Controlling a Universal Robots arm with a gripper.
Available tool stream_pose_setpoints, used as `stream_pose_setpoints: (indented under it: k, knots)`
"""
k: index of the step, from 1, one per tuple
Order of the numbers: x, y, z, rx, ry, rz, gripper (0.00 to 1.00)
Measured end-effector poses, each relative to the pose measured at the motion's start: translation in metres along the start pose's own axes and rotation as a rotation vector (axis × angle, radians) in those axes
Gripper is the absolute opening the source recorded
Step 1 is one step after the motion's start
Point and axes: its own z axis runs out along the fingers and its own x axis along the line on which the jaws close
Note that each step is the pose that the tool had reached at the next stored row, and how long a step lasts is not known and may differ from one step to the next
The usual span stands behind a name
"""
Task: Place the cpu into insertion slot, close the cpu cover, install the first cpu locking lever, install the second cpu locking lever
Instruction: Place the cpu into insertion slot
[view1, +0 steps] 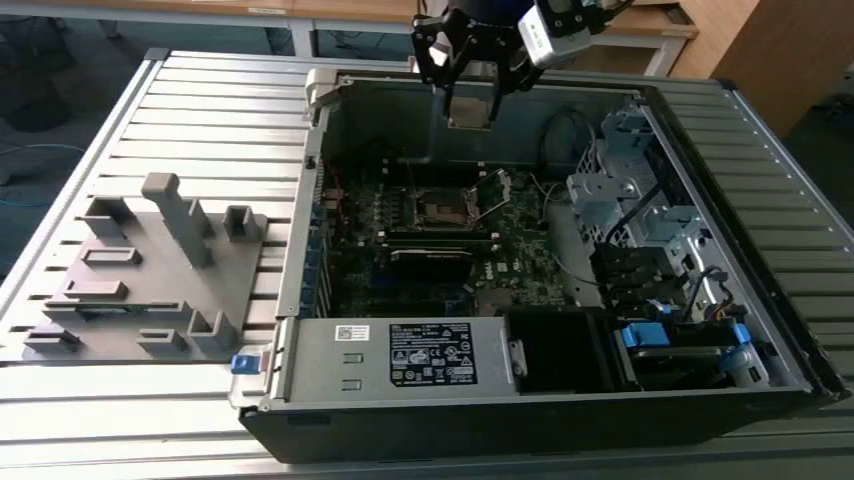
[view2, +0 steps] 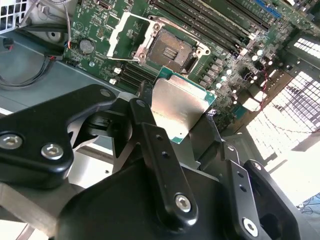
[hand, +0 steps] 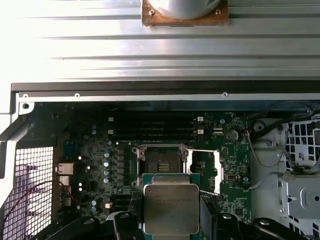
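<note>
My gripper (view1: 470, 98) hangs above the board in the open computer case, shut on the cpu (view1: 467, 112). In both wrist views the cpu (view2: 177, 107) (hand: 170, 207) is a flat silver-grey square with a green edge, clamped between the black fingers (view2: 145, 117). Below it on the green board lies the insertion slot (view1: 441, 208) (view2: 170, 50) (hand: 161, 162), dark-centred and uncovered. The cpu cover (view1: 497, 192) (view2: 116, 31) (hand: 216, 170) is swung open beside the slot, a thin silvery frame hinged at the slot's edge. The cpu is well above the slot and not touching the board.
A grey fixture plate (view1: 147, 270) with upright blocks lies on the slatted table at the exterior view's left. Inside the case, the labelled power supply (view1: 400, 355) sits at the front, a drive cage with cables (view1: 641, 210) at the exterior view's right, and black memory slots (hand: 150, 127) beside the socket.
</note>
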Motion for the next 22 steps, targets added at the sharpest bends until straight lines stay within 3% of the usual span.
stream_pose_setpoints:
  k: [22]
  knots:
    - [-0.0001, -0.0005, 0.0052, -0.0001, 0.0000, 0.000, 0.54]
